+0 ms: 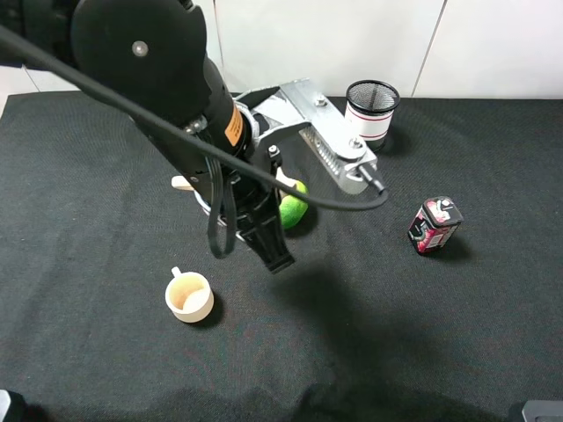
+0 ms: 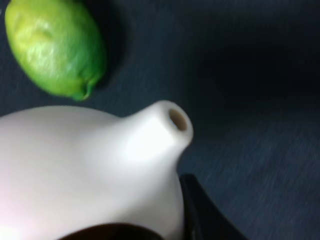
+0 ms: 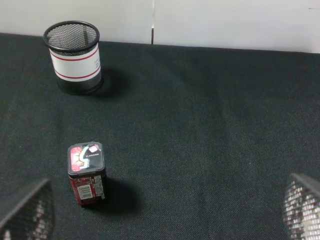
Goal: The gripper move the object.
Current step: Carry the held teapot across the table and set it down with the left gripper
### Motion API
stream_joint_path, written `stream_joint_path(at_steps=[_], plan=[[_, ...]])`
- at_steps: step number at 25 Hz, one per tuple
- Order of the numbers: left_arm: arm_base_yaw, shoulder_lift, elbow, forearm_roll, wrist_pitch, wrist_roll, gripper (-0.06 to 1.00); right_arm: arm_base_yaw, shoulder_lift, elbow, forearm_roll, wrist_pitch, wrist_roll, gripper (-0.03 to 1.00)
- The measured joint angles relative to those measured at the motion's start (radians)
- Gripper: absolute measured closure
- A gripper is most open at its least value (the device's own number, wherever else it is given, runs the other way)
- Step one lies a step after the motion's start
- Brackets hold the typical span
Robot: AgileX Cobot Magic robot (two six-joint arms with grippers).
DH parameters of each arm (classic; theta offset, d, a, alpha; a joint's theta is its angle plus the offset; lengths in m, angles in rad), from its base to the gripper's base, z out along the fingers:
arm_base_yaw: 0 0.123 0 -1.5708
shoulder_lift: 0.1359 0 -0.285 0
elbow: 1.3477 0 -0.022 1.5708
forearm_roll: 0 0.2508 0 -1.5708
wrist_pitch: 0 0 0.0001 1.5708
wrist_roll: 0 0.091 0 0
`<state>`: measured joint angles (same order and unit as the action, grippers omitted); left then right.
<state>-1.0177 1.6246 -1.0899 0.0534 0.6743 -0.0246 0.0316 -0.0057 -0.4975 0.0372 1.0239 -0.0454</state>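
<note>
The cream teapot fills the left wrist view, its short spout pointing to the upper right. In the exterior high view my left arm hides most of it; its handle sticks out at the left and its spout at the right. My left gripper is down on the teapot, one black finger against its outer wall by the rim. It appears shut on the pot. My right gripper is open and empty, its fingertips at the frame corners.
A green lime lies right beside the teapot, by the spout. A small cream cup stands nearer the front. A black mesh pen holder stands at the back and a red-black box at the right.
</note>
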Motion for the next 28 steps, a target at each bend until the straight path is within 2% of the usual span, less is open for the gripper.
stream_joint_path(at_steps=[5,12,28], plan=[[0.0,0.001,0.0,-0.007,-0.044,-0.033,0.84,0.0,0.0,0.0,0.0,0.0,0.0,0.27],[-0.014,0.084,-0.025,-0.067,-0.078,-0.038,0.84,0.0,0.0,0.0,0.0,0.0,0.0,0.27],[-0.06,0.246,-0.065,-0.077,-0.222,-0.038,0.84,0.0,0.0,0.0,0.0,0.0,0.0,0.27]])
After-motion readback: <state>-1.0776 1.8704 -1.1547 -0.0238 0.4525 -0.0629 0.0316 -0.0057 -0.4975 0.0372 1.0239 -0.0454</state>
